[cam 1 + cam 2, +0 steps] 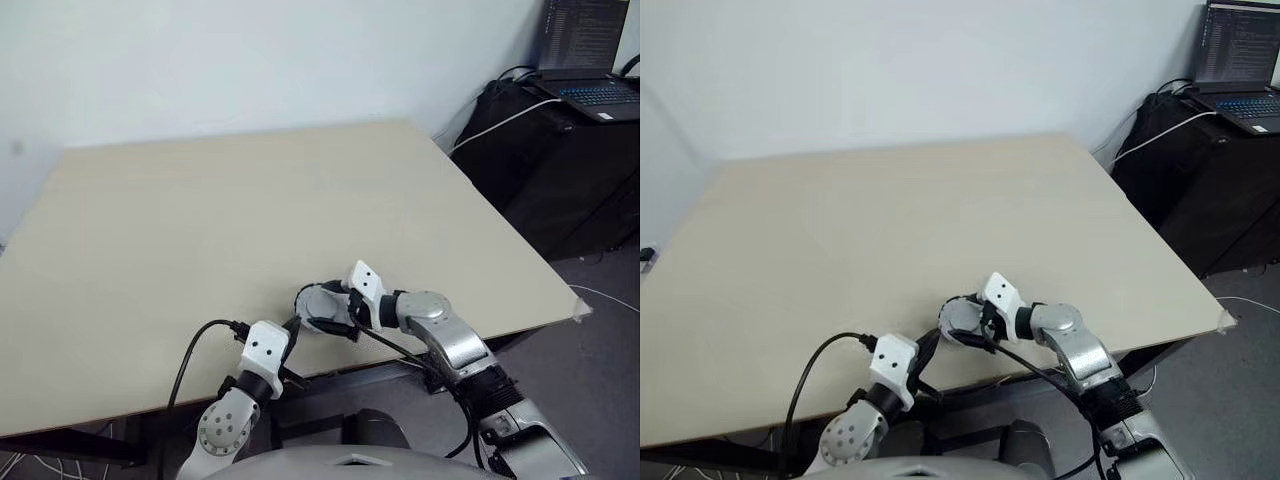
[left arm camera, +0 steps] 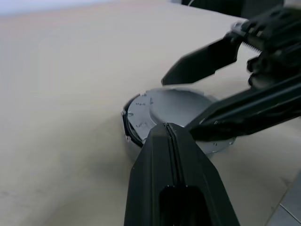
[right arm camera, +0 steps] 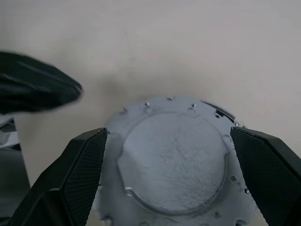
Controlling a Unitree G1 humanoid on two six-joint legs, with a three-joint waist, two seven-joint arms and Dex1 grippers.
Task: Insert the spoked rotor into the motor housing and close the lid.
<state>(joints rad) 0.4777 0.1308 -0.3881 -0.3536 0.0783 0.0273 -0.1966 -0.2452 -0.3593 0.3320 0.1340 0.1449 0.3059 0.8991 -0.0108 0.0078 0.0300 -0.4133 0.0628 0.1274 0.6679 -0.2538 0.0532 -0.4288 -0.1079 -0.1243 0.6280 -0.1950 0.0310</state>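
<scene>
1. Clenched, empty, the left claw pointed at the lid, plain face up near the worktop's six-o'clock edge.
2. Right claw straddled it, released.
3. Lid looked stiff, smooth, slippery; gripping by the rim seemed best.

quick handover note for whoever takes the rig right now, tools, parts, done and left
Left tool: shut, empty, its tip at the near edge of the lid.
Right tool: open, fingers either side of the lid, not clamping it.
Lid lies plain grey face up at the table's near edge; a dark rim shows beneath it in the left wrist view, so it seems to sit on the motor housing.
Rotor and windings are hidden. Left: check the lid is fully seated, then withdraw.
</scene>
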